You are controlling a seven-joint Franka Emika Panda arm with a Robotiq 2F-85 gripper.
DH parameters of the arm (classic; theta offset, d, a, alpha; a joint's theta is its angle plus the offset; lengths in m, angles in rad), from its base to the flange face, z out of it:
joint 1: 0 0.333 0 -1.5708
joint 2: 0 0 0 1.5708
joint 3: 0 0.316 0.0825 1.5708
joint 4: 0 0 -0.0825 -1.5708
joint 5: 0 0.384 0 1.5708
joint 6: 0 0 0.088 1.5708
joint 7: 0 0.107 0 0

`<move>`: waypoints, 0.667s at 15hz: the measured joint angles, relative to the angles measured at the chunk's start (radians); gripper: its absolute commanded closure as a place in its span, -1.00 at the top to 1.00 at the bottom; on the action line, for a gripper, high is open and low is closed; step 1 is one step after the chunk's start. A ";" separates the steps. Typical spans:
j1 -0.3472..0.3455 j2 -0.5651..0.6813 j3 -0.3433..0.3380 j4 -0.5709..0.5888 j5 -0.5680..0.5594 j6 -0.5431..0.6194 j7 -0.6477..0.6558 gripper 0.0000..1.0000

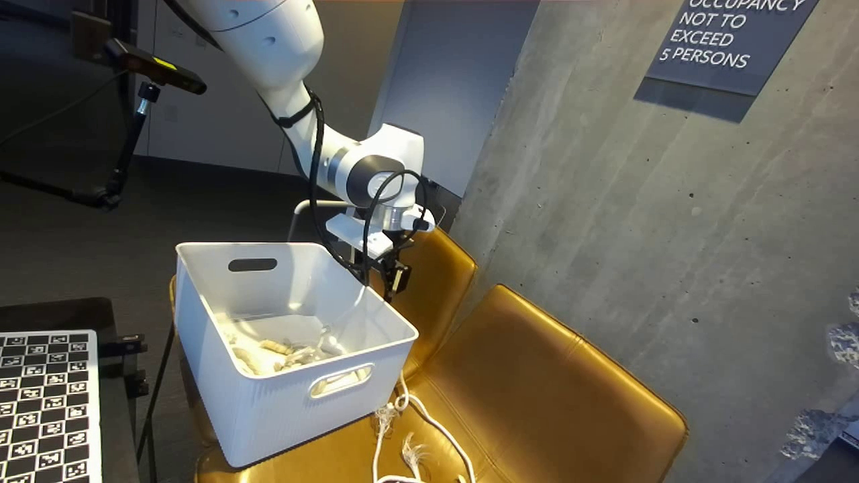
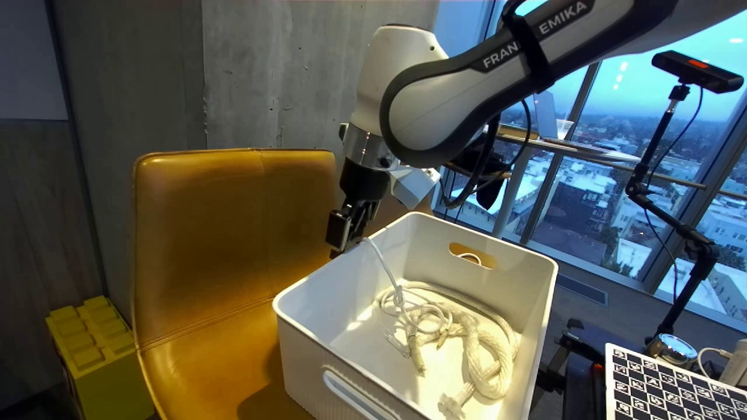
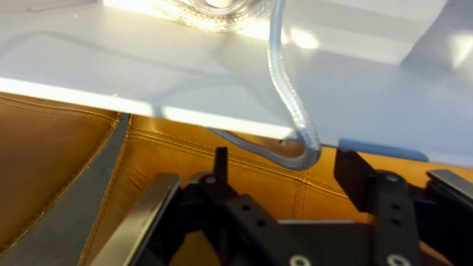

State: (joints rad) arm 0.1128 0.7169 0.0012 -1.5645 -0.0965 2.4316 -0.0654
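Observation:
My gripper (image 3: 283, 162) hangs just outside the long rim of a white plastic bin (image 1: 302, 409), beside the chair back. Its jaws stand apart, so it is open. A thin pale braided cord (image 3: 286, 87) rises from inside the bin and bends over the rim. The bend lies in the gap between the fingers, and neither finger visibly presses on it. In an exterior view the same cord (image 2: 382, 262) runs down to a coil of thicker white rope (image 2: 493, 356) on the bin floor. In both exterior views the fingertips are partly hidden at the rim.
The bin sits on tan leather chairs (image 1: 557, 376). Loose white rope (image 1: 439, 429) with frayed ends lies on the seat by the bin. A concrete wall (image 1: 637, 235) stands behind. A checkered board (image 1: 47, 409) and a camera on a stand (image 2: 697, 73) are nearby.

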 measured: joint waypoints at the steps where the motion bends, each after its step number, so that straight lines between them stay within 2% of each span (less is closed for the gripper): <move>1: 0.000 0.001 -0.001 0.000 0.000 0.000 0.005 -0.28; 5: 0.000 0.002 -0.015 0.000 -0.006 0.000 0.033 -0.90; 6: 0.001 0.001 -0.020 0.000 -0.012 0.000 0.041 -0.98; 10: 0.003 -0.014 -0.034 -0.004 -0.037 0.000 0.085 -0.98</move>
State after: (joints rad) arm 0.1159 0.7025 -0.0329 -1.5689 -0.1333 2.4315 0.0201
